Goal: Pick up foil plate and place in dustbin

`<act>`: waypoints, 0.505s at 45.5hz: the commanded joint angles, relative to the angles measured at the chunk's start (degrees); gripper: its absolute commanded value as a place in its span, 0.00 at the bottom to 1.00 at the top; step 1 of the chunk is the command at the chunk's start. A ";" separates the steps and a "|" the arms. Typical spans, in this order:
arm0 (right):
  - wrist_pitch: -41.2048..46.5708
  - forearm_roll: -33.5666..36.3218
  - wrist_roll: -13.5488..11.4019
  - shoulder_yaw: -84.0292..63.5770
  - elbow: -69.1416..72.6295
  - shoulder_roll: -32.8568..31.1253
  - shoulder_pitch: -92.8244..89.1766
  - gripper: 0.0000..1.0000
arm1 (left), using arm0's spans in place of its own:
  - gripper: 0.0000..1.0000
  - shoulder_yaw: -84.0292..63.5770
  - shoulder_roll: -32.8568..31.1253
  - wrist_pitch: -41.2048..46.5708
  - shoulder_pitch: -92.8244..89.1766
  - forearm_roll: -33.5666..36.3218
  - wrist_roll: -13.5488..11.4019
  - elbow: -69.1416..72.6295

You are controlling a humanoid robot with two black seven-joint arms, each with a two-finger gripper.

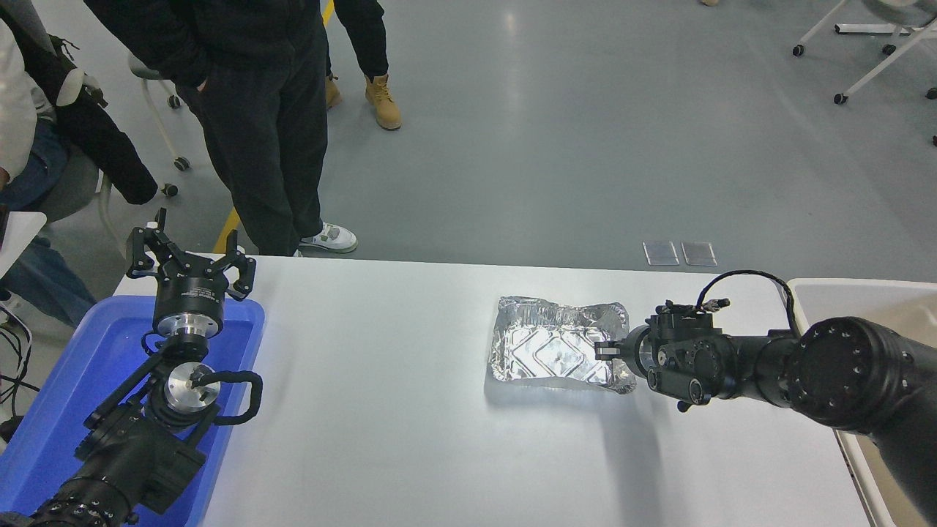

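Note:
The foil plate point(550, 351) is a shiny silver tray with a crinkled rim and lies on the white table point(381, 410), right of centre. My right gripper point(603, 350) reaches in from the right, its fingers closed together on the tray's right rim. The dustbin point(878, 285) is a beige bin with a pale rim at the table's right end, mostly hidden behind my right arm. My left gripper point(190, 256) is parked open over the blue tub at the lower left.
A blue plastic tub point(58, 388) sits at the table's left end under my left arm. A person in dark clothes point(256, 124) stands at the far left side of the table. Another person sits at the left edge point(22, 132).

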 commanded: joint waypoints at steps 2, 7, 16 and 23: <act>-0.03 -0.09 0.01 0.00 0.22 -0.19 0.47 0.00 | 0.99 0.00 -0.04 0.00 -0.01 0.00 0.00 0.02; 0.32 0.09 0.01 0.00 0.84 -0.63 1.62 0.00 | 0.99 0.00 -0.04 0.00 -0.01 0.00 0.00 -0.16; 0.94 0.26 0.01 0.27 6.98 -5.37 7.94 0.00 | 0.99 0.00 0.04 0.00 -0.01 0.00 0.00 0.02; 3.13 0.61 0.01 0.35 17.08 -10.55 17.86 0.00 | 0.99 0.00 -0.04 0.00 -0.01 0.00 0.00 -0.16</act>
